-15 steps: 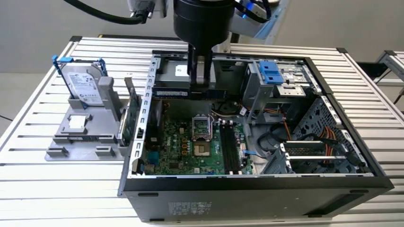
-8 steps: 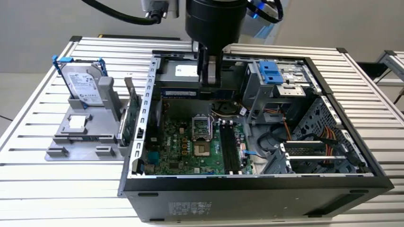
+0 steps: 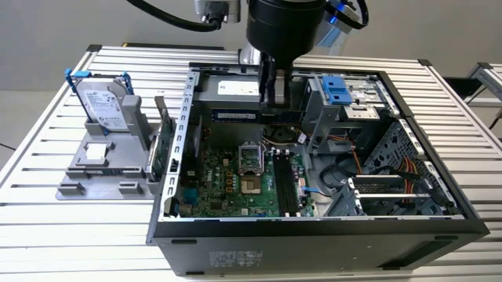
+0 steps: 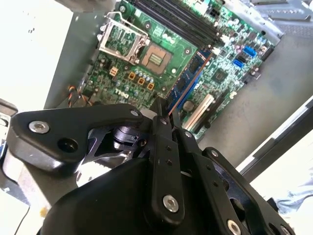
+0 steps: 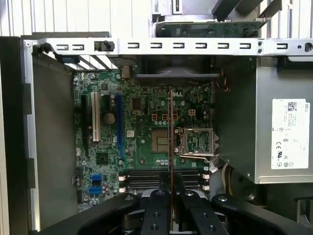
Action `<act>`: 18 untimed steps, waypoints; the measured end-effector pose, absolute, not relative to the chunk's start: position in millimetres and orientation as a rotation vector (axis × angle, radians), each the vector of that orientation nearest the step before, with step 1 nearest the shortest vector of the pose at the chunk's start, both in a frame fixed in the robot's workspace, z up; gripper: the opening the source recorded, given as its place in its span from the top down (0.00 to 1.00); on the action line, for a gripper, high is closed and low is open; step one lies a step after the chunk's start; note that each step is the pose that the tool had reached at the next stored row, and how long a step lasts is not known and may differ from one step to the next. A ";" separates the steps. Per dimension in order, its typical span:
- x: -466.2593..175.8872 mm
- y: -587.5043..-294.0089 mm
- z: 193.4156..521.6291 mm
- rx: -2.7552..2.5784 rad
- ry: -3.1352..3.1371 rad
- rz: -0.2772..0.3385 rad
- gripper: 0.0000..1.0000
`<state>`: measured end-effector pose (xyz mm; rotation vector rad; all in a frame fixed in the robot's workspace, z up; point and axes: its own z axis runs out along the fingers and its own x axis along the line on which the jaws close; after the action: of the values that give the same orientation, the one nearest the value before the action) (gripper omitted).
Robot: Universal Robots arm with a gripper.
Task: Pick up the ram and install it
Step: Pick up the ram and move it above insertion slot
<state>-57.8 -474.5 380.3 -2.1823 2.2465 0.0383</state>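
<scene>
The gripper [image 5: 170, 198] is clamped on the ram [image 5: 170, 142], held on edge above the motherboard [image 5: 142, 132], crosswise to the black memory slots [image 5: 146, 179]. To my eye, squaring it with a slot matters most.

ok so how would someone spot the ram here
Start at the open computer case on the slatted table. Above its motherboard, the gripper clamps the ram: a long, thin dark stick held on edge, unlike the silver hard drive standing outside the case.

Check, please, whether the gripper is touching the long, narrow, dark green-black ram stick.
Touching: the first wrist view shows the gripper shut on the edge-on ram.
</scene>
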 end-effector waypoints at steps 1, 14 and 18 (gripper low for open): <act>-55.6 -474.5 380.4 -2.182 2.246 0.038 1.00; -33.6 -474.5 381.0 -2.182 2.246 0.038 1.00; -25.2 -474.5 381.0 -2.182 2.247 0.038 1.00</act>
<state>-25.2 -474.5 381.0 -2.1823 2.2466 0.0384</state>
